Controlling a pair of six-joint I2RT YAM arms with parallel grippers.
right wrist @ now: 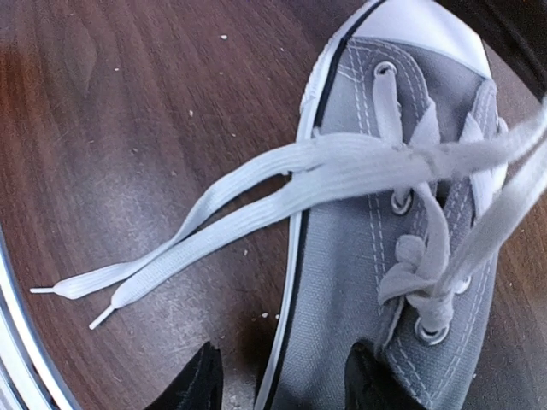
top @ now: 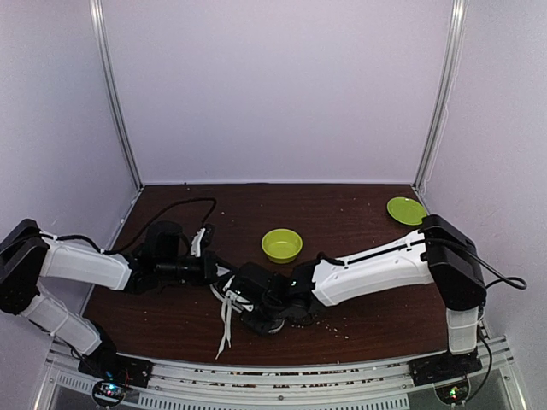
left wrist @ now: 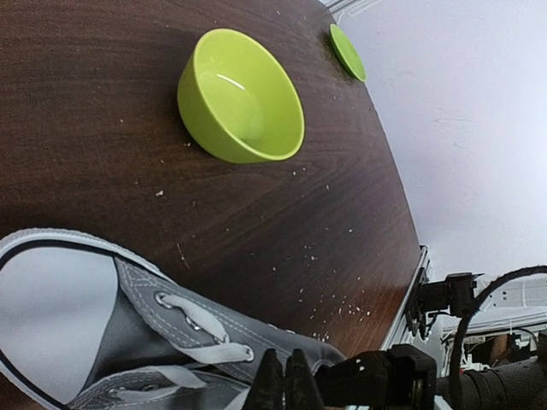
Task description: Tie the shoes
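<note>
Trailing laces (top: 226, 318): white, slack, running toward near edge of wooden table (top: 367, 231).
Left gripper (left wrist: 283, 382): fingertips pinched together over grey sneaker (left wrist: 128, 337); green bowl (left wrist: 244, 98) beyond.
Right gripper (right wrist: 288, 380): fingers spread wide, straddling sneaker's white rim.

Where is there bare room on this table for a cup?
Bare wood runs along the back of the table, between the black cable and green plate, behind the green bowl. Another lies between the right arm and the near edge. Crowded: front centre, where shoe, laces, left end effector and right end effector cluster.
</note>
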